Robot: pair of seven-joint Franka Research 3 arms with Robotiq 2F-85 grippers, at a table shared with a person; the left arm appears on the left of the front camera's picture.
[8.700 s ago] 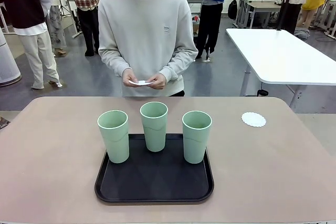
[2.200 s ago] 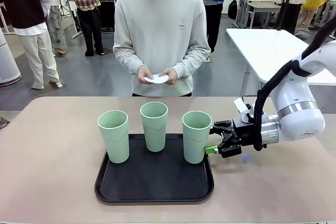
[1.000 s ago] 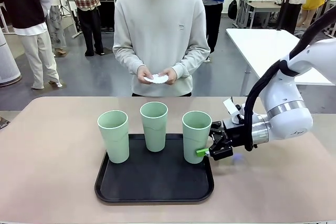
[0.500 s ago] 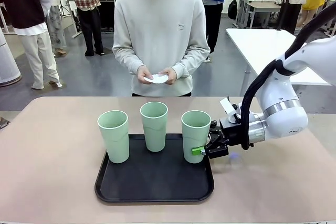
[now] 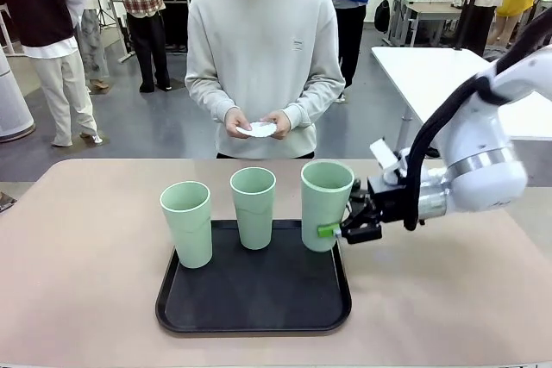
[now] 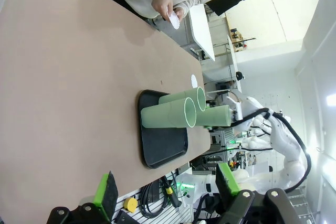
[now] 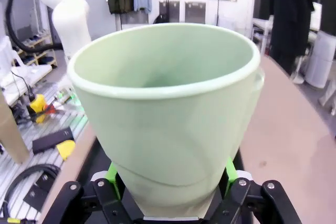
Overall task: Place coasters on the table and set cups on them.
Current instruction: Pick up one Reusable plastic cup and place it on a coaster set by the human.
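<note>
Rightmost cup (image 5: 327,200) upright, gripped near its base by right gripper (image 5: 331,230), over black tray's (image 5: 250,312) right edge.

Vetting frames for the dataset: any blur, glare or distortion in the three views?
Front view: sharp except for the motion-blurred right arm and gripper, evenly lit, only soft shadows on the black tray. Left wrist view: rolled sideways, wide-angle stretch, white wall nearly washed out. Right wrist view: the mint-green cup gripped in the right gripper looms huge through the wide lens, matte, no glare; background slightly soft.
</note>
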